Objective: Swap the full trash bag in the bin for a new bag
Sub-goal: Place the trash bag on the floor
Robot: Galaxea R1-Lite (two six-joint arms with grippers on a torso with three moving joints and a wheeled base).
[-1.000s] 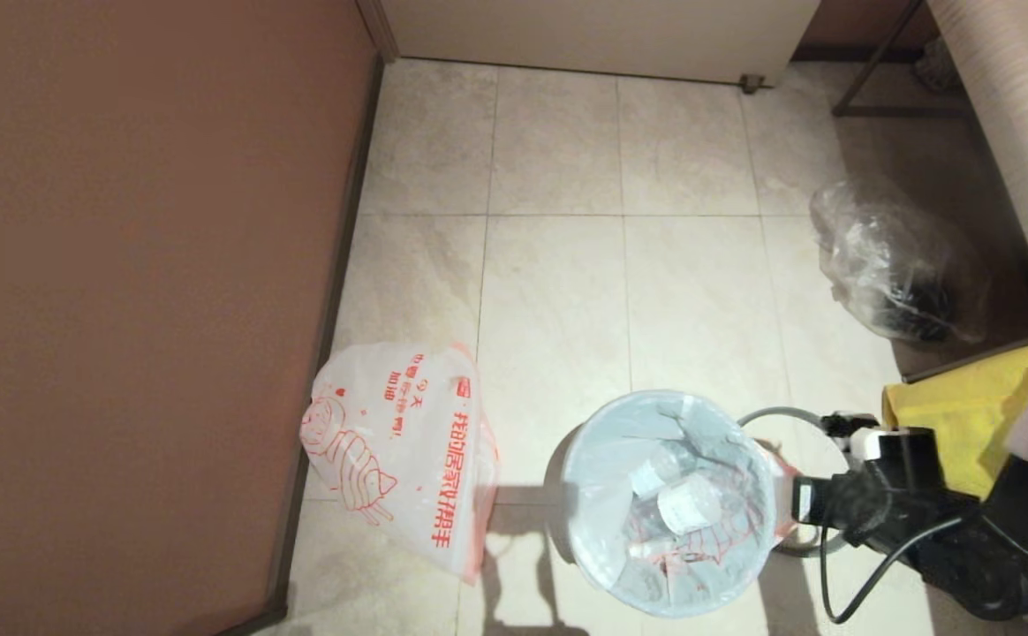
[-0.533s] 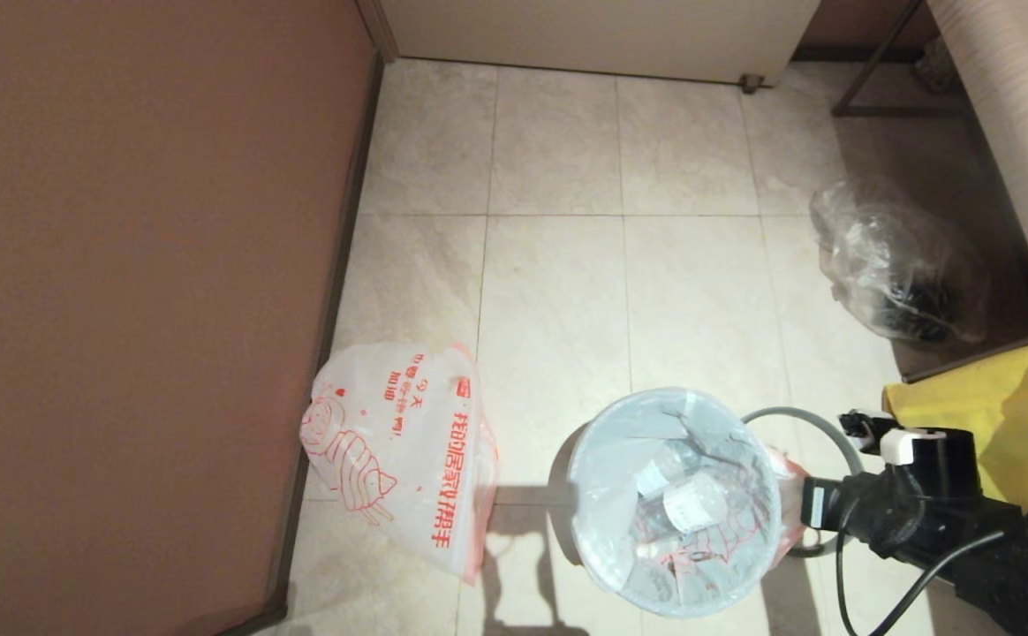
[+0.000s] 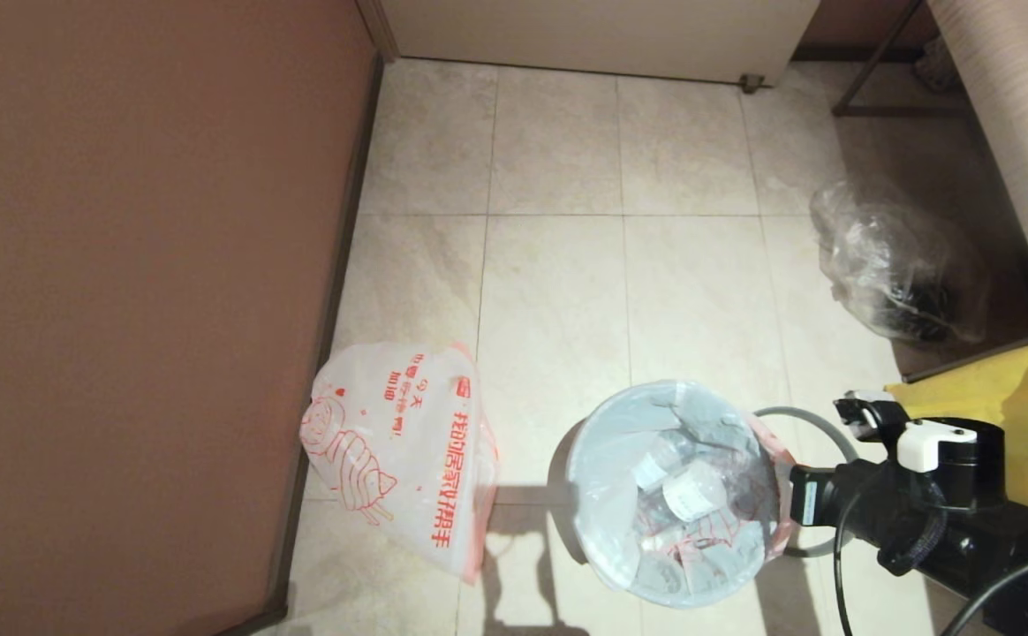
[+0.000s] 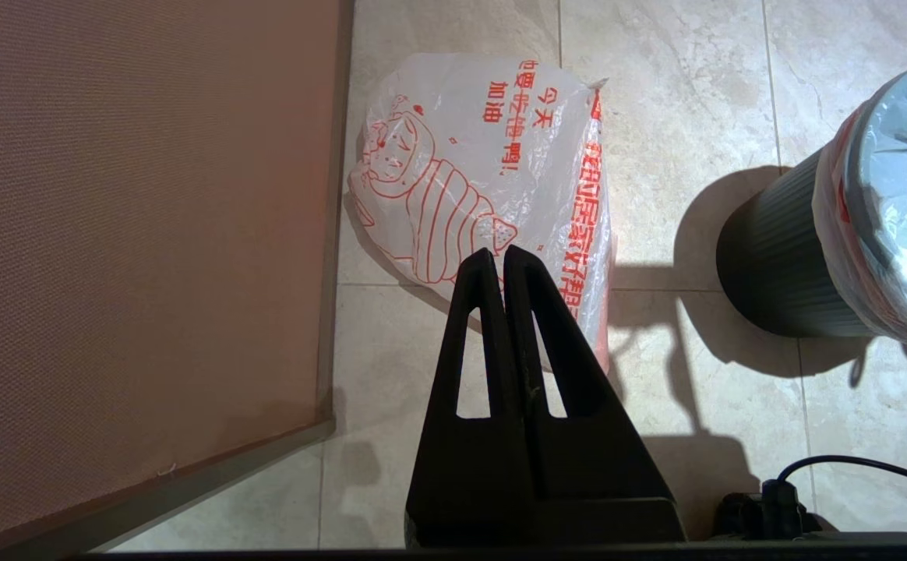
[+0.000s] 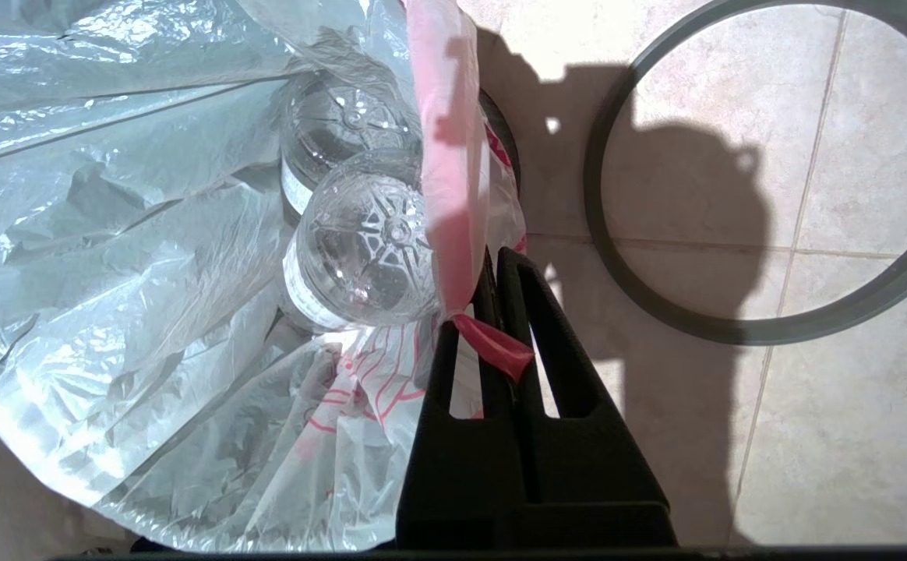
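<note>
The full trash bag [image 3: 620, 477] [image 5: 149, 234] sits in the black bin [image 4: 773, 265], its mouth spread wide, with clear bottles [image 5: 368, 249] inside. My right gripper [image 3: 797, 505] [image 5: 498, 261] is at the bag's right edge, shut on its red-edged handle strip, which is pulled taut. The bin's grey ring [image 3: 783, 409] [image 5: 749, 336] lies on the floor just right of the bin. The new bag [image 3: 399, 442] [image 4: 485, 171] lies flat by the brown wall. In the left wrist view my left gripper [image 4: 498, 257] hangs above the new bag, shut and empty.
A clear bag with dark contents [image 3: 898, 265] rests at the right by a striped bench [image 3: 1017, 132]. A big yellow bag [image 3: 991, 397] sits behind my right arm. The brown wall [image 3: 125, 309] bounds the left and a white door [image 3: 602, 35] the far side.
My right arm has drawn back to the right and turned, still holding the handle. The bag's mouth has risen and shifted slightly. The new bag has not moved.
</note>
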